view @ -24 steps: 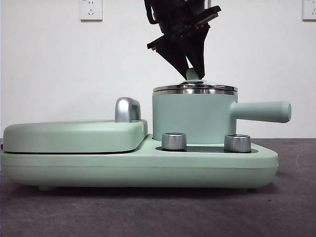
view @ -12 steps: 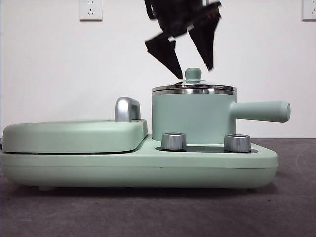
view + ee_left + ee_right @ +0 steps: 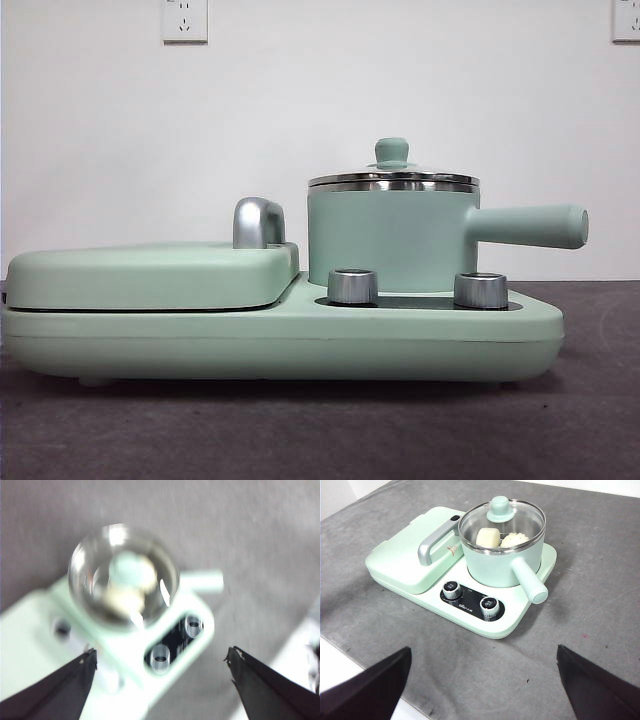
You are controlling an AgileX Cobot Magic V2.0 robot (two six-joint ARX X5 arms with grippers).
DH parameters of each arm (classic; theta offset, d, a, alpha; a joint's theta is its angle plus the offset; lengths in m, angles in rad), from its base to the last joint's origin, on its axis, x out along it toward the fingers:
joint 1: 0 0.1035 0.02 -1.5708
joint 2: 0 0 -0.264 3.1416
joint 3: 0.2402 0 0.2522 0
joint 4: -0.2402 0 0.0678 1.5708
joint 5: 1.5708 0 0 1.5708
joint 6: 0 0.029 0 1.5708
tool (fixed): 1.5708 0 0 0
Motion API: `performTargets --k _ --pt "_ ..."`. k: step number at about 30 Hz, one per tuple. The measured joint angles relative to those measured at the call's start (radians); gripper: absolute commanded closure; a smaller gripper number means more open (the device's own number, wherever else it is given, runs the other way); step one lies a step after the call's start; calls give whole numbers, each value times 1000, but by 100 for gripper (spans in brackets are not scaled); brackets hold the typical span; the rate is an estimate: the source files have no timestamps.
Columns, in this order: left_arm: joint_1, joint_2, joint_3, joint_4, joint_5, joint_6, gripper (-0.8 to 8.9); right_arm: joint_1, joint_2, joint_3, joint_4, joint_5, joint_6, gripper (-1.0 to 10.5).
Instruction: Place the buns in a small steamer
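Buns: two cream-white pieces, the smooth rounded-rectangular bun (image 3: 488, 537) and the ridged shell-like bun (image 3: 514, 539), lie side by side inside the small mint-green cylindrical steamer (image 3: 502, 550), seen through its steel-rimmed glass lid (image 3: 501, 525) with the green knob (image 3: 500, 507).

Nearest to the steamer, on the black control panel in front of it, sit two steel dials (image 3: 352, 285). The steamer's straight side handle (image 3: 527, 226) juts out to one side of its body; on the opposite side lies the flat mint-green lidded griddle (image 3: 150, 275) with its chrome handle (image 3: 258, 221).

Governing relation: the steamer lies directly below the left gripper (image 3: 160, 667), which looks straight down on the lid and is the nearer arm. Its jaws stand spread wide, holding nothing. The right gripper (image 3: 482, 670) is well apart from the steamer, back across the grey table (image 3: 600, 555), the side handle pointing roughly toward it; its jaws are likewise spread and empty.

Judgement: with both buns inside and the lid seated, the task appears complete; no further grasp seems called for.

Limits of view: the left wrist picture is blurred, so the buns show there only as pale smudges under glass. The front view hides the contents behind the steamer wall and shows neither arm. Green flecks on the ridged bun cannot be made out.
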Motion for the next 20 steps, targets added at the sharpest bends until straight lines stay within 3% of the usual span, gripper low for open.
performTargets --k 9,20 --pt "4 -413 -503 10 0 -3 417 0 0 0 0 -2 -1 481" --pt "4 -979 -1183 424 -1 -131 417 0 0 0 43 -103 -1 482"
